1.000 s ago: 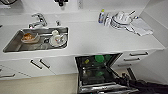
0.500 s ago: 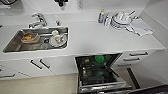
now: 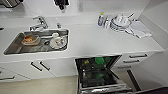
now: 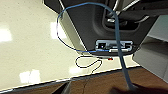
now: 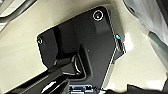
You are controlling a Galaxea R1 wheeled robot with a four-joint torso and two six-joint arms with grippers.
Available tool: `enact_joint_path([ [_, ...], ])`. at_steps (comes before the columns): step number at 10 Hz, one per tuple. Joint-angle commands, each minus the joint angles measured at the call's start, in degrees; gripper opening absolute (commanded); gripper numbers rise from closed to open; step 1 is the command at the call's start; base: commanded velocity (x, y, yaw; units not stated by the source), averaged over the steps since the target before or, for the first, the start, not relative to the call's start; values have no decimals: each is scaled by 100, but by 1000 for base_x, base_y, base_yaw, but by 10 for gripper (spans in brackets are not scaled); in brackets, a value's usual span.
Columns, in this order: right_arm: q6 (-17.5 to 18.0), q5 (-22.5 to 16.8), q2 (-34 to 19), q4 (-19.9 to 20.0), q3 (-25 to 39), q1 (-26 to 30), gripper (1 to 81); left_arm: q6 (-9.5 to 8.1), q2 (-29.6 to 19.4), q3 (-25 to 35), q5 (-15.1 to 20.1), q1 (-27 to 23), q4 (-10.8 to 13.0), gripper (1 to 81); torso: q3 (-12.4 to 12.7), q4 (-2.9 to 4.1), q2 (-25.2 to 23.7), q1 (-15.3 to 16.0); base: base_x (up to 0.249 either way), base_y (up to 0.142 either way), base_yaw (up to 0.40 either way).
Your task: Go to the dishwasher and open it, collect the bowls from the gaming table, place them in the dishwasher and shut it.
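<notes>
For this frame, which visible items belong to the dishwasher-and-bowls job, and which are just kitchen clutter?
Part of the job:
- dishwasher, door open, rack showing
- green bowls inside the rack

Just lying about:
- sink holding dirty dishes
- tap
- bottle on the counter
- stacked plates
- cloth beside the plates

Glossy black plate (image 5: pixel 82 47), blue cable (image 4: pixel 120 50)
</notes>
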Motion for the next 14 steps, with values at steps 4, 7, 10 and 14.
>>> enact_joint_path([
  [4,-210,63,464,-554,-861,-998,811,47,-241,-21,-120,200,0,811,0,0,-1172,743,0,0,0],
  [7,-307,267,878,-669,-1495,-1473,811,-14,-330,-21,-344,200,-18,811,4,0,-1821,1146,0,0,0],
  [10,-307,338,1300,-809,-1987,-1746,811,-23,-251,-12,-344,209,-18,811,6,0,-2476,1550,0,0,0],
  [14,-307,346,1923,-959,-2480,-1782,811,-15,-207,-21,-335,235,26,811,11,0,-3329,2081,0,0,0],
])
